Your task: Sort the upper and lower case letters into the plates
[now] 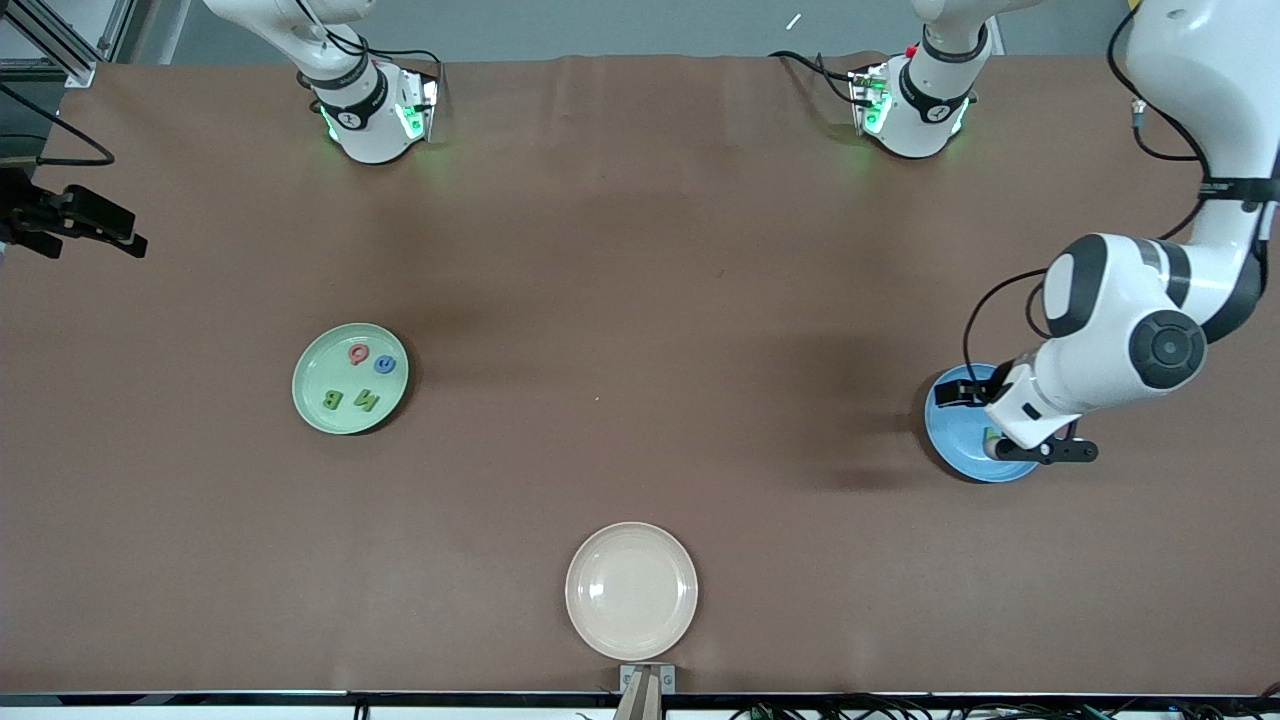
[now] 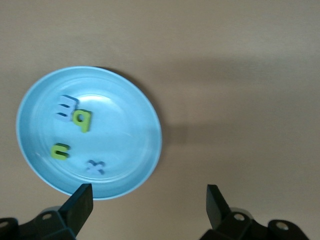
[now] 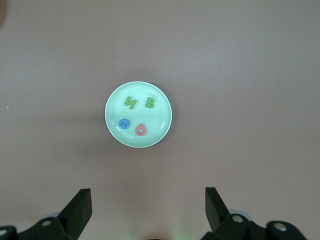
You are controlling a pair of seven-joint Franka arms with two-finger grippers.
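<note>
Cream plate (image 1: 631,590) nearest; left hand (image 2: 149,200) wide open, empty, over blue plate (image 2: 145,150).

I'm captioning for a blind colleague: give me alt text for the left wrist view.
A blue plate on a brown table holds four small letters, two green and two pale blue. The open left gripper hangs over the table at the plate's edge.

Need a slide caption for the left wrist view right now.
Open left gripper over the table beside the blue plate, which holds four letters: two green, two pale blue.
</note>
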